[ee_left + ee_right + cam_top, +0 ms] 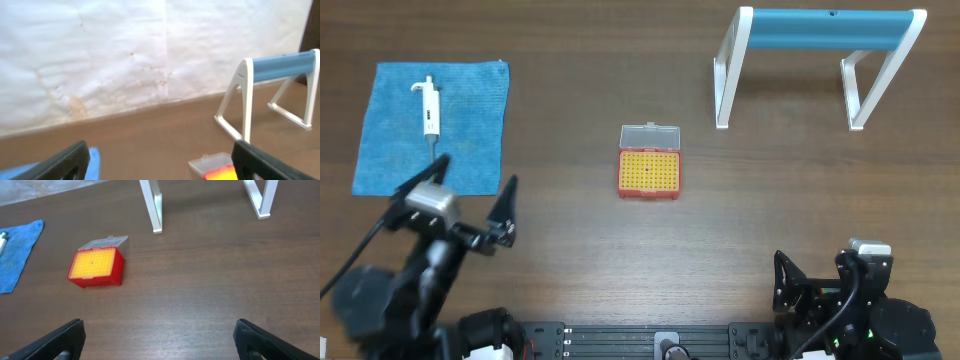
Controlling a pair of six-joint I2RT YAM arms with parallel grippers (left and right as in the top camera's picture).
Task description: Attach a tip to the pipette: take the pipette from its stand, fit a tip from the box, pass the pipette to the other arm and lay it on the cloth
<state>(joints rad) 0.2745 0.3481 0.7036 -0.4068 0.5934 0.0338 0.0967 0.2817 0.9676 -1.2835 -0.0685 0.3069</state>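
Note:
The white pipette (428, 112) lies on the blue cloth (470, 120) at the far left, its thin end towards me. My left gripper (475, 182) is open and holds nothing; it hangs by the cloth's near right corner and faces the back wall. The red tip box (649, 175) with yellow tips stands open mid-table, its clear lid folded back. In the left wrist view the box (220, 170) shows low, partly hidden behind the right finger. My right gripper (813, 275) is open and holds nothing at the near right; its wrist view (160, 347) shows the box (96, 267) and cloth (17, 250).
The white and blue pipette stand (820, 30) is at the back right with nothing hanging on it, its legs (152, 205) ahead of my right gripper. A pale wall (125, 55) runs behind the table. Bare wooden tabletop (740, 220) lies between box and arms.

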